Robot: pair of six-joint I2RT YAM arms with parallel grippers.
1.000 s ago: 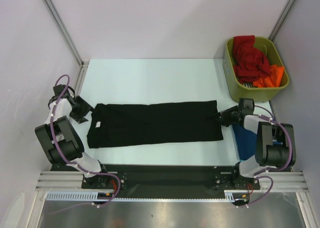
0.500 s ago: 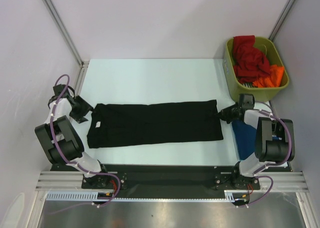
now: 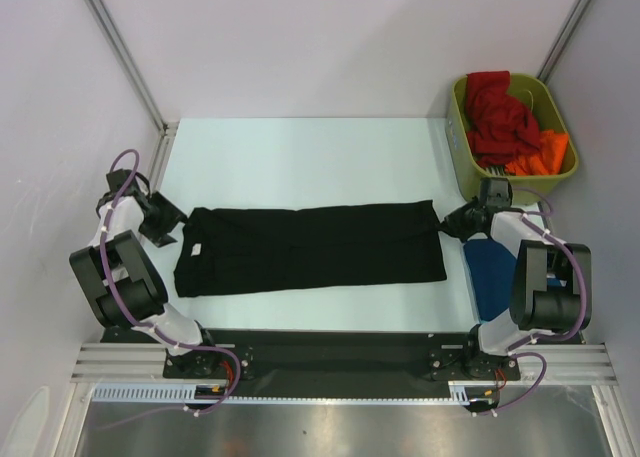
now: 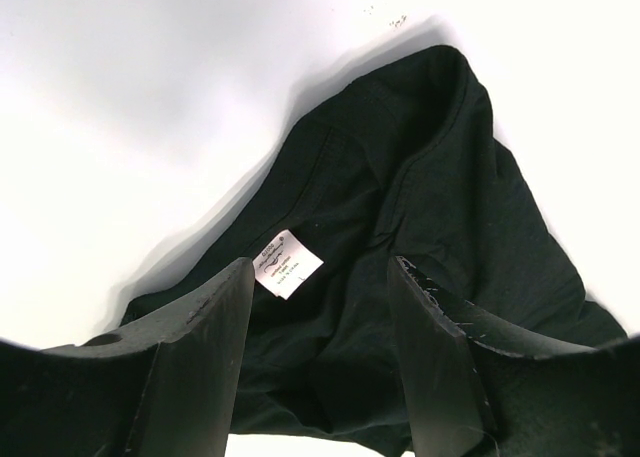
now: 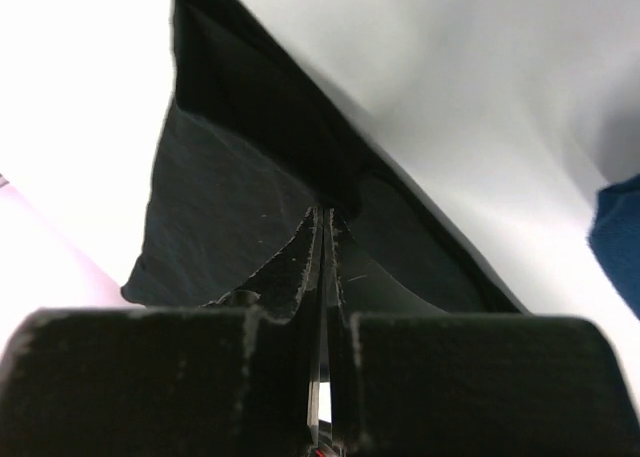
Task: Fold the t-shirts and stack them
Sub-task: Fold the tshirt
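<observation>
Top: one black t-shirt (image 3: 315,247) on the worktop (image 3: 300,157), one blue t-shirt (image 3: 490,272) beside it; red t-shirt (image 3: 497,112), orange t-shirt (image 3: 535,157) in the bin (image 3: 462,165).
Left wrist: left end effector (image 4: 320,265) apart over one unreadable label (image 4: 287,267).
Right wrist: right end effector (image 5: 322,217) clamped on the black t-shirt.

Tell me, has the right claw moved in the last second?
Yes. The right claw shifted farther back, toward the green bin, closing on the black shirt's right edge.

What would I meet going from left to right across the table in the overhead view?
left gripper → black t-shirt → right gripper, pinching that shirt's right edge → dark blue t-shirt
</observation>
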